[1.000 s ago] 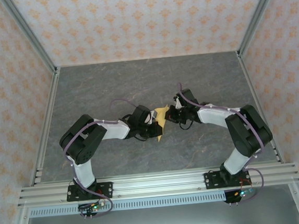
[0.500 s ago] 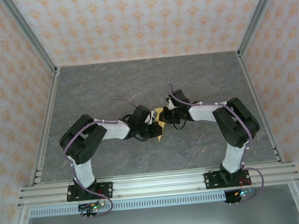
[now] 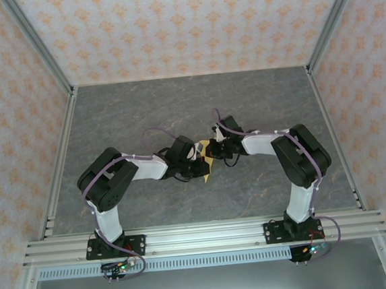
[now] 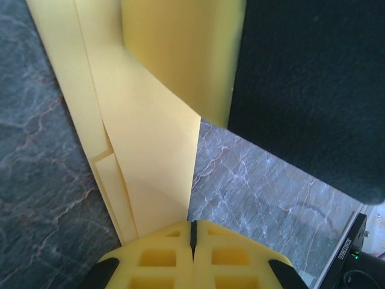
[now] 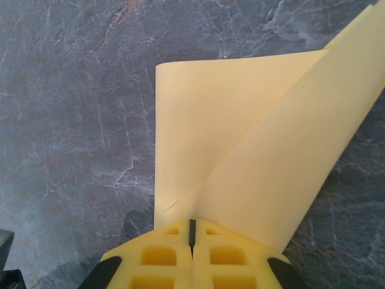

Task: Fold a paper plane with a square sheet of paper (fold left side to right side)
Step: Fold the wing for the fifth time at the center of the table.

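Left gripper (image 4: 193, 232): pinching the paper (image 4: 150, 138), we see.
Right gripper (image 5: 192, 232): pinching it too.
In the way: dark block (image 4: 307, 90), upper right — over grey table (image 4: 36, 180).

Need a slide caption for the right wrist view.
Right pincer pinches the partly folded yellow paper sheet, one flap curling up over the grey marbled tabletop.
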Robot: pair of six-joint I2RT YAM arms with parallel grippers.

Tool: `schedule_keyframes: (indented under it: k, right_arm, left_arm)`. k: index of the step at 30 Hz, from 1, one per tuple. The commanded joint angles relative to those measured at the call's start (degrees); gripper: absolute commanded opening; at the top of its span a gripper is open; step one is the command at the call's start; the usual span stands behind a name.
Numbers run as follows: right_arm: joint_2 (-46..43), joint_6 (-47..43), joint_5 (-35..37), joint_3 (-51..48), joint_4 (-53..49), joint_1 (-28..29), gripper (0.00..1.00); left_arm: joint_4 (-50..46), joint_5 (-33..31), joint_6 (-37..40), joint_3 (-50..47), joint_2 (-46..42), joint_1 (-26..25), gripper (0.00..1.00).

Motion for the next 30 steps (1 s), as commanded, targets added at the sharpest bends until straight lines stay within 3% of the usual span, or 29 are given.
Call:
schedule_keyframes:
  k: [1, 30]
  right_arm:
    - [2.4, -2.7, 3.6, 1.3, 0.1, -1.4, 0.0]
    - [10.0, -5.6, -0.9, 10.7, 1.6, -9.5, 0.0]
  left_arm:
    - [-5.6, -2.8, -0.3, -2.5, 4.3, -1.0, 0.03]
    - [-5.0, -2.7, -0.3, -2.9, 4.6, -1.0, 0.02]
